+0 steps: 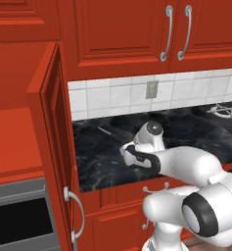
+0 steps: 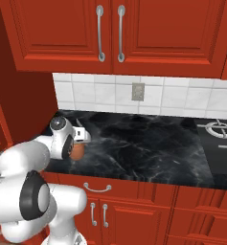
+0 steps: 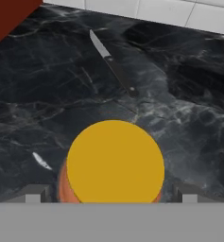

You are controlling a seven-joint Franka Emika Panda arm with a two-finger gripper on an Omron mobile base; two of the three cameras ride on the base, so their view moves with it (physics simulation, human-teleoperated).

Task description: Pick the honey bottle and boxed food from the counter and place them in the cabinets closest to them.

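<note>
We are looking at a white tiled backsplash (image 2: pixel 105 98) (a grey wall outlet (image 2: pixel 138 91) sitting on it) and a stove burner (image 2: pixel 220 128) lying rightward.

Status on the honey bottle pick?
Tool open, straddling honey bottle, not gripped. Bottle upright on counter. Knife lies beyond, clear of it.

the arm hides most of the honey bottle (image 2: pixel 77 152), whose lower body the hand view's bottom edge crops.
</note>
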